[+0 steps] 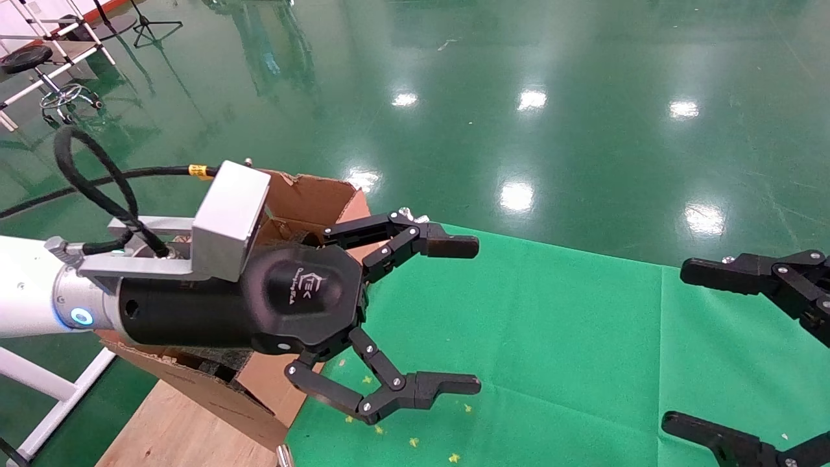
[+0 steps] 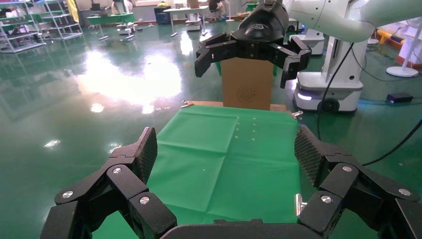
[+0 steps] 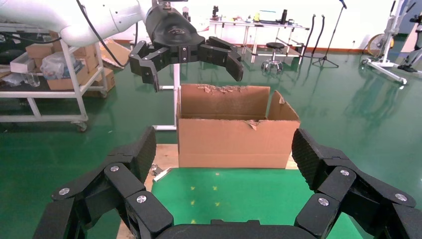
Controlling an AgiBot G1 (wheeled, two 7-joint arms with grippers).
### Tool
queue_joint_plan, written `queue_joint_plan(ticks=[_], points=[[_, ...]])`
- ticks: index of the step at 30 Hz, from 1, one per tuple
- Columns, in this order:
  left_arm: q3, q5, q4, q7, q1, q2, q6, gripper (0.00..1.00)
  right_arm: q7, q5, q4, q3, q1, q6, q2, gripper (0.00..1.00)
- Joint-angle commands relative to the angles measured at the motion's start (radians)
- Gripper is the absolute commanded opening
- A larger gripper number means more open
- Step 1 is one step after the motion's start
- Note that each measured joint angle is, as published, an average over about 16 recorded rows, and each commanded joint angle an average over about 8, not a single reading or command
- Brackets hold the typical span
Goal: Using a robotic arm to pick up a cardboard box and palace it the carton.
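Where head view hides, carton (image 3: pixel 234 133) whole

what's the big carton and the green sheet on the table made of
The carton looks like plain brown corrugated cardboard, matte, with ragged torn top edges. The green sheet seems to be thin cloth or a soft mat; faint fold creases show in it, though the look leaves that open.

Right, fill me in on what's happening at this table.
The left gripper hangs open and empty over the edge of the green cloth, right beside the carton at the table's left end. Nothing is between its fingers. The right gripper is also open and empty, at the cloth's right side. The cardboard carton shows in the head and right wrist views, but whether the cardboard box is already inside it cannot be told from here.
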Motion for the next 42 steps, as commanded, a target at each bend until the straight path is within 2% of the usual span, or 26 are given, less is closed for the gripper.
queue_joint_plan(ticks=[1, 42], points=[[0.0, 0.001, 0.001, 0.0, -0.001, 0.0, -0.001, 1.0, 0.0, 0.0, 0.0, 0.0, 0.0, 0.0, 0.0, 1.0], [0.002, 0.007, 0.006, -0.001, -0.004, 0.001, -0.004, 1.0, 0.0, 0.0, 0.0, 0.0, 0.0, 0.0, 0.0, 1.0]])
